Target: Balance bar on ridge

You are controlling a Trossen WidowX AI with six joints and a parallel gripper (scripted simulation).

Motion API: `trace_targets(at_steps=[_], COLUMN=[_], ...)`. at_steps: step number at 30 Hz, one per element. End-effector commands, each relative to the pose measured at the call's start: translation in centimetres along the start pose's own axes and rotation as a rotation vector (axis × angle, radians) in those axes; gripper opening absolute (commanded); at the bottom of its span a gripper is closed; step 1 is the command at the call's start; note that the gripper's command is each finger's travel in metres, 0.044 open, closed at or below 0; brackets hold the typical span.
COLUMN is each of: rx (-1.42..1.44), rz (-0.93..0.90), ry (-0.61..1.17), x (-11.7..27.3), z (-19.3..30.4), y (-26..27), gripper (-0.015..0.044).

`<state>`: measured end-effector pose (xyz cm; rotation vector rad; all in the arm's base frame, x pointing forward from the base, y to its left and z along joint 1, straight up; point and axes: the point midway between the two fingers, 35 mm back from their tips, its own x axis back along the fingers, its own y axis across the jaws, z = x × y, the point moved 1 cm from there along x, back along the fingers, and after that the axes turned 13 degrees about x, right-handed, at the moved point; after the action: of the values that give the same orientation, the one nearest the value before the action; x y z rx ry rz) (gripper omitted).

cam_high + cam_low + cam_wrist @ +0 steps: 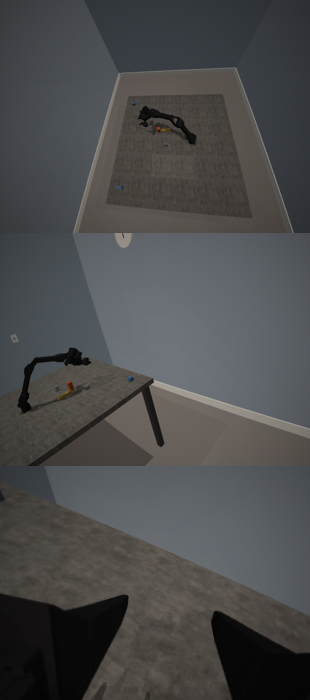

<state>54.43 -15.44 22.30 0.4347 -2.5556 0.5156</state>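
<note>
Pincer (pixel 139 120) (pixel 77 363) (pixel 170 608): fingers well apart, nothing between them, up above the table (pixel 212 160) (pixel 62 418) (pixel 90 551). Black arm (pixel 164 115) (pixel 47 358) reaches out behind it. Below, the yellow bar (pixel 166 129) (pixel 64 395) lies low on the table, not on the ridge. Orange block (pixel 158 129) (pixel 70 385) stands upright at one end of it; can't tell if fixed on or only touching. Small pale grey piece (pixel 165 145) (pixel 57 388) just beside, probably the ridge. Further off, blue cube (pixel 133 103) (pixel 130 378) near a corner; blue-grey box (pixel 118 187) toward another.

Handling, my guess: bar stiff, fairly light, sides flat, maybe a bit slick. If the block belongs to it, weight sits toward that end, so mid-length is the wrong place to pinch; it'd dip block-end down and twist in the grip. Take it across the narrow width, shifted toward the block, about over the true balance point, fingers clear of the block. Firm squeeze should be fine, nothing looks fragile. Block looks tall, could tip or swing if knocked. Lower softly on the ridge, open evenly; a sideways nudge would spoil the level.
</note>
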Motion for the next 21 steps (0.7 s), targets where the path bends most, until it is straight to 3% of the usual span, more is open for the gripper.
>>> trace_targets(at_steps=[1, 21], rx=[-0.141, -0.81], rz=[-0.001, 0.055], ry=[0.042, 0.226], x=[0.4, 2.6], z=[0.5, 2.8], y=[0.5, 2.5], gripper=[0.0315, 0.0315])
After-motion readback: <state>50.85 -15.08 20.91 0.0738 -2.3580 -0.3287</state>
